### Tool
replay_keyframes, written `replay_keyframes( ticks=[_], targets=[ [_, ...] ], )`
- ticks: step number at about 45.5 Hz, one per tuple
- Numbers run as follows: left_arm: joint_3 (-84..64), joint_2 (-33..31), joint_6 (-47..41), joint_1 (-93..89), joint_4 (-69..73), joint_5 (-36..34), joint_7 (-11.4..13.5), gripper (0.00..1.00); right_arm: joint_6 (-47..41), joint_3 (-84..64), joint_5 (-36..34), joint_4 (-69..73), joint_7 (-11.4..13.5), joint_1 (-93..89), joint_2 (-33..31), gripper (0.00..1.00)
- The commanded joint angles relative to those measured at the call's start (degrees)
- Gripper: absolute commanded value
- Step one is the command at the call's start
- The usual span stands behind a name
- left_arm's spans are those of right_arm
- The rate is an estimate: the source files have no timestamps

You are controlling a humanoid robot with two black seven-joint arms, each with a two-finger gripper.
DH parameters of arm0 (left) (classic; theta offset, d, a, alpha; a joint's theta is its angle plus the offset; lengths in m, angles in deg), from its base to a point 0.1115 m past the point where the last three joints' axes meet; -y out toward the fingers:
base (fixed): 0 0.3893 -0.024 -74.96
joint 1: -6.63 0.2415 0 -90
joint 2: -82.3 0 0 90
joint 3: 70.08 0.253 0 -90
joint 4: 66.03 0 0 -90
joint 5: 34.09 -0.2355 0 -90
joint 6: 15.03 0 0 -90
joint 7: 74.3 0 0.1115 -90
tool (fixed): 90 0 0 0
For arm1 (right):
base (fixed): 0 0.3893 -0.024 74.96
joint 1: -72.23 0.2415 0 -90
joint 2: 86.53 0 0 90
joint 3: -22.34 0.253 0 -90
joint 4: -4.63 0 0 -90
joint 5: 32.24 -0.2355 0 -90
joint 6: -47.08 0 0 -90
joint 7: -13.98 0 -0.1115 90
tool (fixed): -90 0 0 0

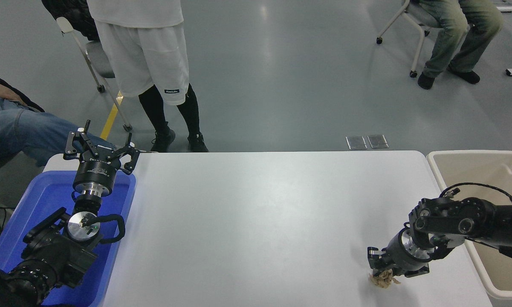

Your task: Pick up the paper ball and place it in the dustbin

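Paper ball (383, 280) sits on the desk (256, 213) near its front right corner, mostly covered by the right tool (386, 269), which looks pinched onto its upper part. Likely very light, soft and crushable, with a wrinkled surface that grips well; it should squash rather than slip. Best hold is across the middle bulk, not loose edge flaps. Dustbin (435, 158) stands just right of the desk. Left tool (100, 149) is parked spread apart over the blue tray (34, 204).
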Motion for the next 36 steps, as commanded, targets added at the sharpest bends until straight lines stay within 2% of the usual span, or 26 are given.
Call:
replay_keyframes(
  ticks=[1, 16, 36],
  targets=[
    [0.0, 0.0, 0.0, 0.0, 0.0, 0.0, 0.0, 0.99, -2.2, -2.8, -0.5, 6.8, 0.0, 7.7, -4.1, 0.00],
    [0.0, 0.0, 0.0, 0.0, 0.0, 0.0, -0.1, 0.99, -19.7, -9.5, -0.2, 12.3, 0.0, 26.3, -8.1, 0.00],
    [0.0, 0.0, -0.1, 0.0, 0.0, 0.0, 0.0, 0.99, -20.0, -11.9, -0.4, 14.5, 0.4, 49.0, -13.5, 0.00]
  ],
)
